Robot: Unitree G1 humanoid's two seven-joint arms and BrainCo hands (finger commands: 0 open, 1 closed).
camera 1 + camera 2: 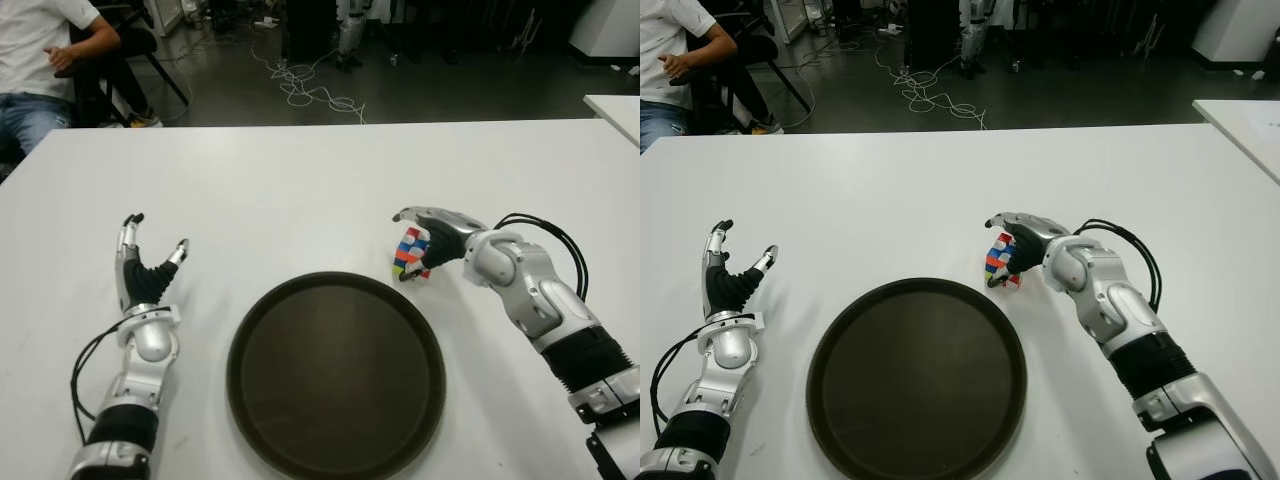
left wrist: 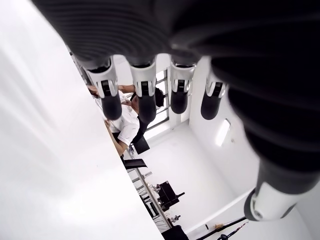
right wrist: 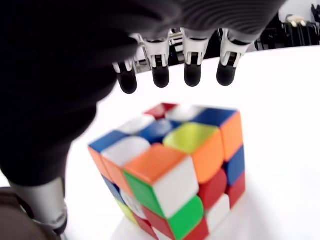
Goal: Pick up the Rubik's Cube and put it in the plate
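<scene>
Right hand (image 1: 425,240): hovering around the cube with fingers spread, no grip on it, near the tray's far-right rim.
Left hand (image 1: 145,270): open and holding nothing, left of the tray.
Table: big white tabletop (image 1: 300,180).
Plate: round dark brown tray (image 1: 335,375), nothing in it.
Cube: multicoloured Rubik's Cube (image 1: 410,252) sitting on the table just beyond the tray's rim.

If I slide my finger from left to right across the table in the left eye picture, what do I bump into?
Left hand → dark round plate → Rubik's Cube → right hand, cupped around the cube.
</scene>
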